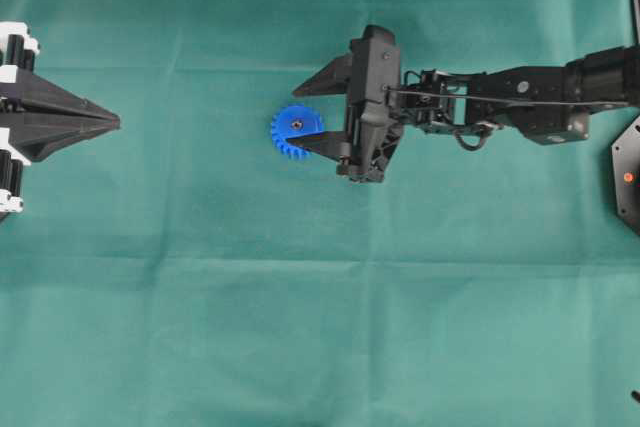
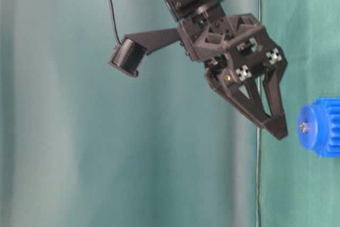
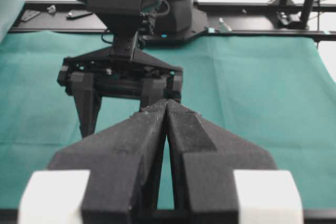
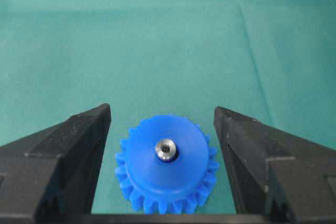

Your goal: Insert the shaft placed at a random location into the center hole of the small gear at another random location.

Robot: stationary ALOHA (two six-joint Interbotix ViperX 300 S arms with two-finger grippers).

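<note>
R end effector (image 4: 163,124) w/ fingers wide apart, straddling gear (image 4: 165,163), nothing clamped. Gear lies flat on green worktop (image 4: 168,40), face up, clear of both fingers. Shaft (image 4: 166,149) stands in the center hole, pale round end up. L end effector (image 1: 112,123) at far left edge of overhead view, fingers pressed together, well apart from gear.

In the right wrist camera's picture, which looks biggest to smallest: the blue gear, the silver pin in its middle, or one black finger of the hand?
1. Black finger, though it sits closest to the camera, which inflates it.
2. Gear.
3. Pin, by far the smallest.
</note>
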